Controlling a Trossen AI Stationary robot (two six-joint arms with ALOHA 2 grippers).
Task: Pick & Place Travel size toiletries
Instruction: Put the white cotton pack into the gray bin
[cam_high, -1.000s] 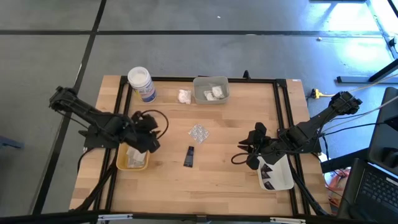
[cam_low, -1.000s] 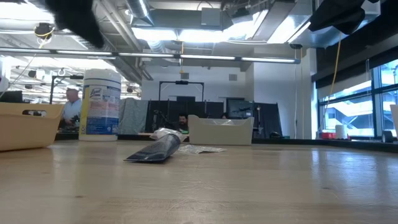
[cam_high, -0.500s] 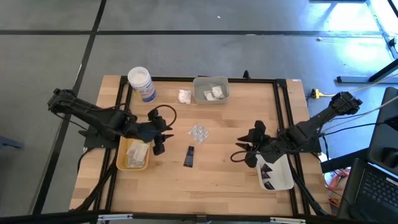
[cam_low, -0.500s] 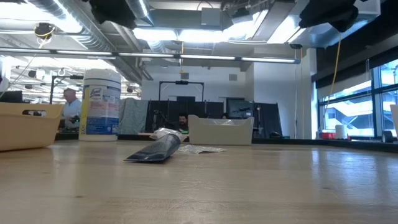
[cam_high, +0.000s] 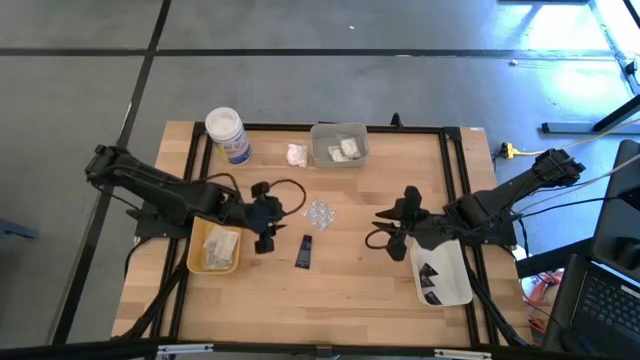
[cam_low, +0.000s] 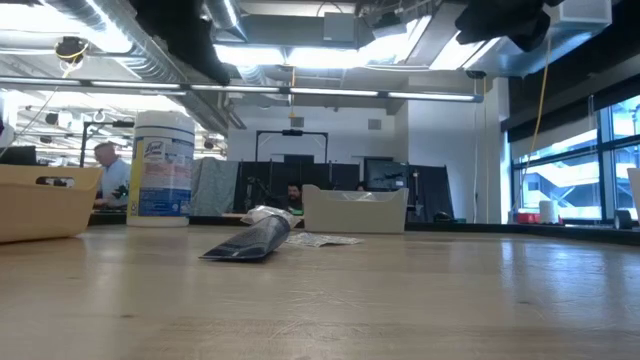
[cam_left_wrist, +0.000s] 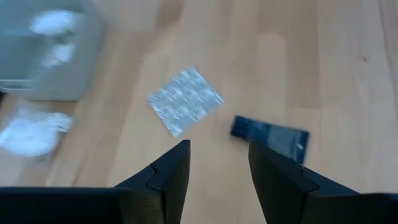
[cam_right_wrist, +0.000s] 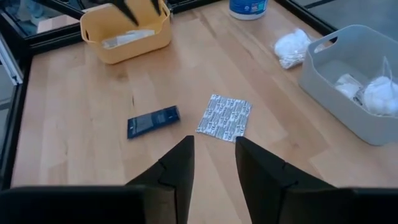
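One dark tube (cam_high: 304, 251), one blister pack (cam_high: 319, 213) lie between the empty, parted left claw (cam_high: 266, 215) and right claw (cam_high: 391, 226).

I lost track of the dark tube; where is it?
In the high view the dark tube lies mid-table, just below the blister pack, right of the left gripper.
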